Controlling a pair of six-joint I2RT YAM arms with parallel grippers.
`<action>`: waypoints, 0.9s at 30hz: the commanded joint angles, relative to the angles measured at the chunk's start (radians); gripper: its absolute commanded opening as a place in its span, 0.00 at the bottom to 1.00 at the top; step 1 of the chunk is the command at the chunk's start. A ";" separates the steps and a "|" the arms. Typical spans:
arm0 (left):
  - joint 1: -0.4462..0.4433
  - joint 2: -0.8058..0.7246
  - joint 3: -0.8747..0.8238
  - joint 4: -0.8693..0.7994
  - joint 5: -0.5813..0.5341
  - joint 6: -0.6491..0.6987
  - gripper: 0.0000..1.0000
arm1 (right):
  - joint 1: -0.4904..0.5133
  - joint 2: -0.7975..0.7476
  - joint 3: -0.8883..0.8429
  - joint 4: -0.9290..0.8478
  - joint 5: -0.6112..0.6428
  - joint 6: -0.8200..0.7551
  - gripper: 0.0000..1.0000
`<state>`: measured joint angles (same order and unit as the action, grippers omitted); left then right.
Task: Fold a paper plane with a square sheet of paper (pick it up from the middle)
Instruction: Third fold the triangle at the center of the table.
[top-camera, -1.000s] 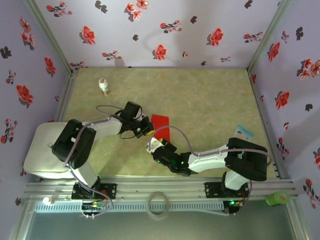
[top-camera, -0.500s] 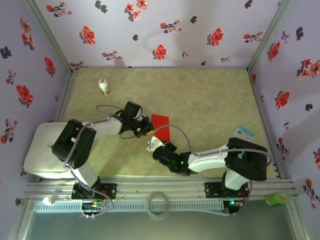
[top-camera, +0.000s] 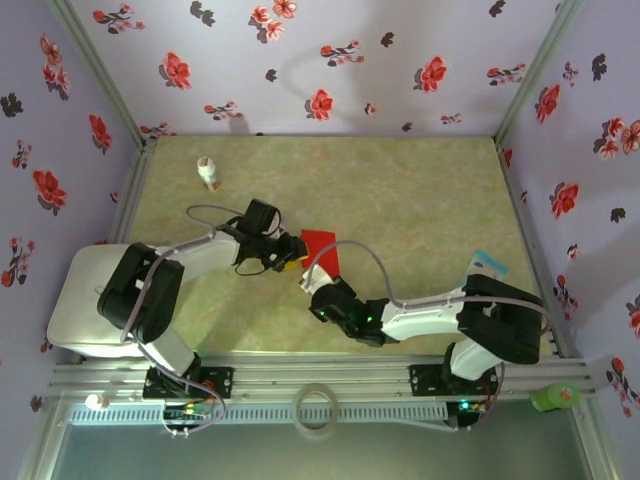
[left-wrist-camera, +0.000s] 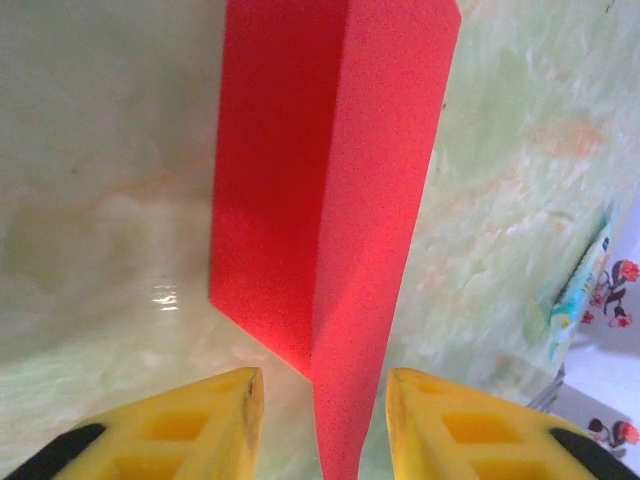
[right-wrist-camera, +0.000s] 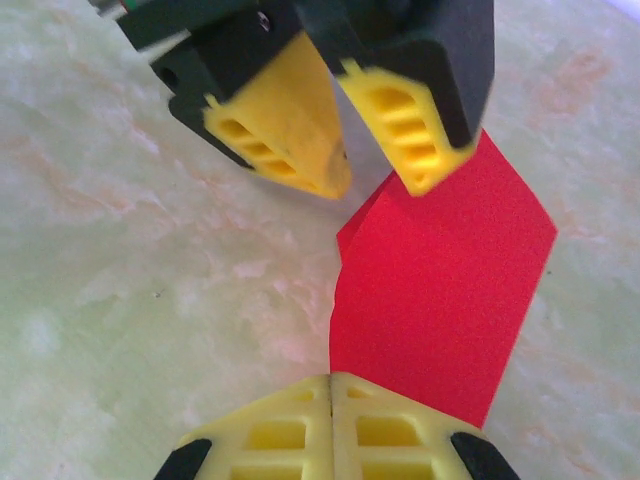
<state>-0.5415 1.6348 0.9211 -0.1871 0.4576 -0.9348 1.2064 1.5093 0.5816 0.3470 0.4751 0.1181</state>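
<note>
Gaping a little, the left hand (left-wrist-camera: 320, 385) straddles the raised crease of the paper (left-wrist-camera: 300, 180), its fingers clear on both sides. The right hand (right-wrist-camera: 332, 390) is clenched, tips together at the paper's near edge; I cannot tell whether it nips the sheet. The folded red strip lies on the worktop (right-wrist-camera: 150, 280), its long axis running away from the left hand, with both hands at one end.

Seen from above, the red paper (top-camera: 322, 241) is partly covered by the left tool (top-camera: 291, 256), the right tool (top-camera: 307, 280) and a grey cable (top-camera: 345, 247). In the left wrist view its far and near ends run past the frame, and a teal-and-white card (left-wrist-camera: 578, 290) is blurred. In the right wrist view its near end vanishes at the right tool's closed fingertips (right-wrist-camera: 378, 425).
</note>
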 joint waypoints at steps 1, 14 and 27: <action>0.032 -0.064 0.049 -0.108 -0.056 0.084 0.39 | -0.078 -0.054 -0.044 0.082 -0.281 0.144 0.00; 0.073 0.111 0.355 -0.206 0.178 0.298 0.35 | -0.259 -0.081 -0.099 0.215 -0.674 0.318 0.00; -0.047 0.418 0.632 -0.452 0.186 0.486 0.28 | -0.263 -0.079 -0.102 0.181 -0.701 0.309 0.00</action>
<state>-0.5697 2.0106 1.5085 -0.5331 0.6403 -0.5224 0.9531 1.4387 0.4866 0.5308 -0.2134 0.4297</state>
